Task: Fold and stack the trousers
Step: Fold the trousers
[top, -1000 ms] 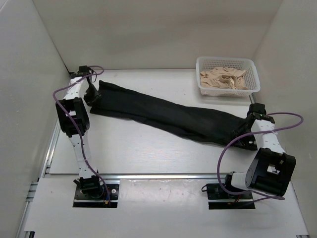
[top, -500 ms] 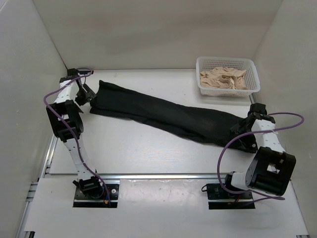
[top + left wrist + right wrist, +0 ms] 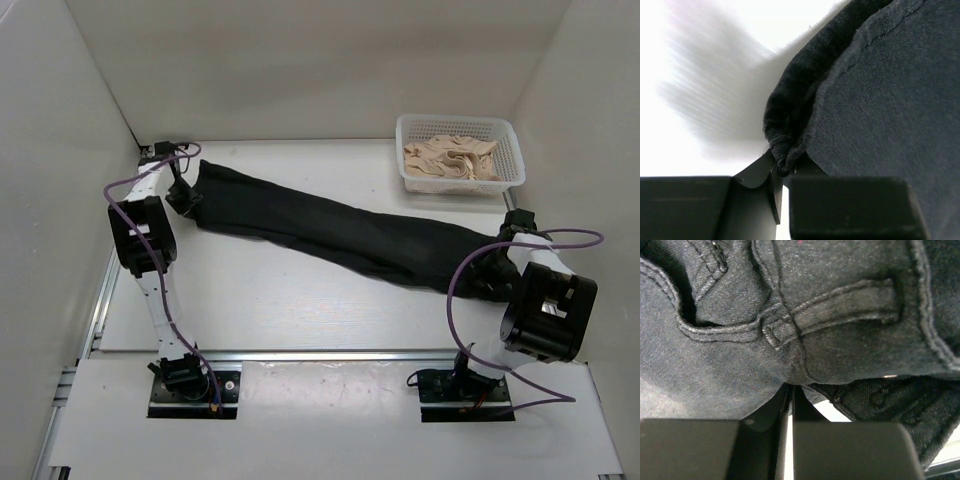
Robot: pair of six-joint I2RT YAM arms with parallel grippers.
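Trousers: the trousers [image 3: 330, 230] lay as 1 long black strip on the worktop [image 3: 280, 300], running from the upper left of the top frame down to the right-middle.
Left end effector: the left end effector [image 3: 782, 167] was pinching a hem corner at the upper-left end, fingers pressed together on the fold.
Right end effector: the right end effector [image 3: 790, 390] was clamped on the waistband just under a belt loop.
Change: over the last second my left arm swung out toward the left wall and came back; the right arm's elbow rose. The cloth barely shifted.
Meaning: I judged both ends secured and the strip drawn out, so the first fold was still to do.
Basket: the basket [image 3: 512, 178] of beige cloth sat untouched, upper right.
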